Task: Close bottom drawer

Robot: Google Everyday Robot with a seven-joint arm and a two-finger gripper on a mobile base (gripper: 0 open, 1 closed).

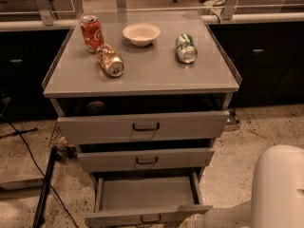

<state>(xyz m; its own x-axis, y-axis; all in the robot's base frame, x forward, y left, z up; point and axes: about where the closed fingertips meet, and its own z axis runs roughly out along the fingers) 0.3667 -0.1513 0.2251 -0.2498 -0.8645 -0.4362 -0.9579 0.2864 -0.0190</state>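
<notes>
The bottom drawer (147,194) of the grey metal cabinet is pulled far out and its tray looks empty. Its narrow front panel (118,216) carries a small dark centre handle (150,218). My gripper (188,222) is at the bottom edge of the view, in front of the right end of that front panel. The white arm (278,189) reaches to it from the lower right. Most of the gripper is cut off by the frame edge.
The middle drawer (145,159) and the top drawer (142,126) stand slightly open above. On the cabinet top (152,75) are an upright red can (91,32), a lying orange can (109,60), a white bowl (141,33) and a lying green can (186,48). A dark pole and cable (45,189) are at the left.
</notes>
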